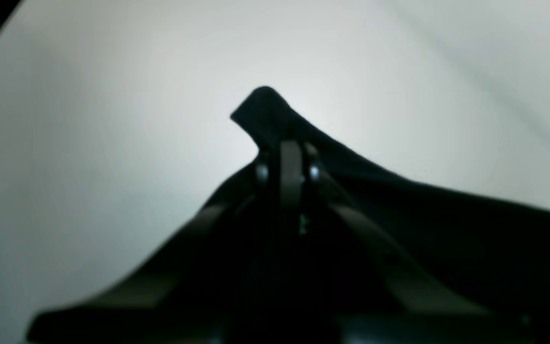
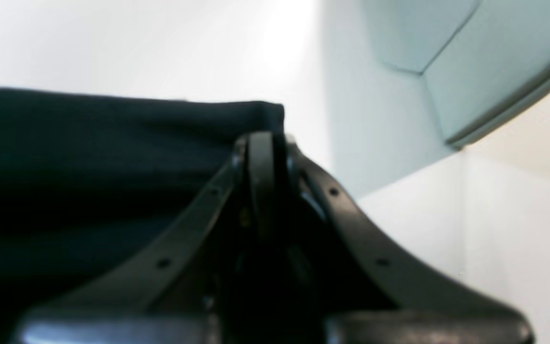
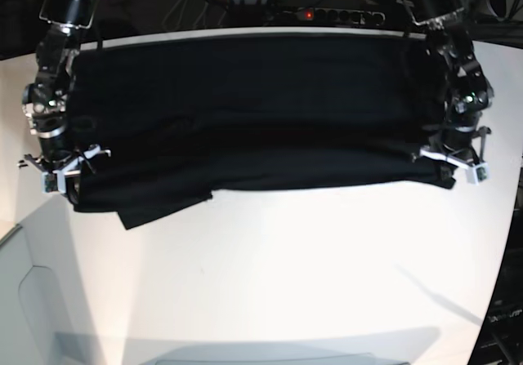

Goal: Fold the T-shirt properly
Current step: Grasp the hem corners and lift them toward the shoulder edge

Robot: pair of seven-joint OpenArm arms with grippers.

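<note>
White tabletop fills the near half of the base view, bare up to the black T-shirt, which lies as a wide band across the far half, its long axis running from one of my arms to the other. A loose flap, perhaps a sleeve, hangs off its near edge toward my right side. My right gripper pinches one end of that near edge; my left gripper pinches the other end, jaws pressed shut on cloth. Both arms sit equally close; I judge the fold goes across the short axis.
</note>
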